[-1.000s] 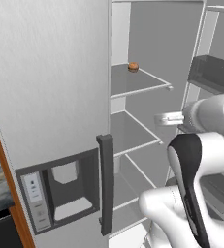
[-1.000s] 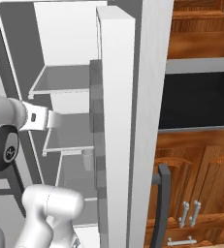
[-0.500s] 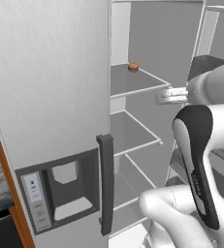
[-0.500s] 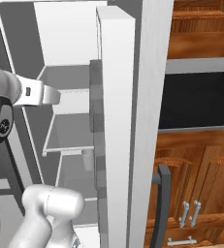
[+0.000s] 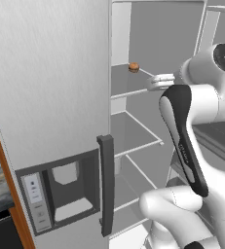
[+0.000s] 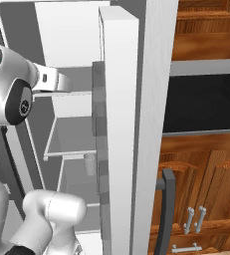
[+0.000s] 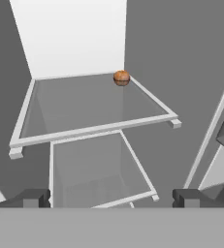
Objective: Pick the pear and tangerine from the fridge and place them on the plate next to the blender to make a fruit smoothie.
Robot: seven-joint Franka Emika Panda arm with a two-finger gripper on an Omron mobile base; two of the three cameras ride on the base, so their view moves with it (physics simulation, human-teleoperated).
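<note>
**Hand Reaching Into Open Fridge, Tangerine on Upper Shelf**

Writing: faint lettering is running down the dark forearm panel of the arm (image 5: 184, 146) at the right of the left base view, too small to read. The fridge's dispenser panel (image 5: 60, 197), at the lower left of that frame, is showing small button marks that cannot be made out either.

Hand: the hand (image 7: 111, 196) is standing spread wide, its two dark fingertips (image 7: 33, 197) sitting far apart at the bottom corners of the hand view. Nothing is lying between them and they are touching nothing. In the left base view the hand (image 5: 155, 82) is pointing toward the upper shelf (image 7: 84, 109), at centre right of the frame.

Task items: the fridge (image 5: 50, 82) is standing open, its door with the dark vertical handle (image 5: 106, 185) occupying the left of the left base view. The tangerine (image 7: 121, 77), a small orange-brown round fruit, is resting at the rear right corner of the upper shelf, against the inner wall, well apart from the hand. A lower shelf (image 7: 91, 169) is lying beneath.

Surroundings: wooden cabinets (image 6: 206, 184) are occupying the right of the right base view.
</note>
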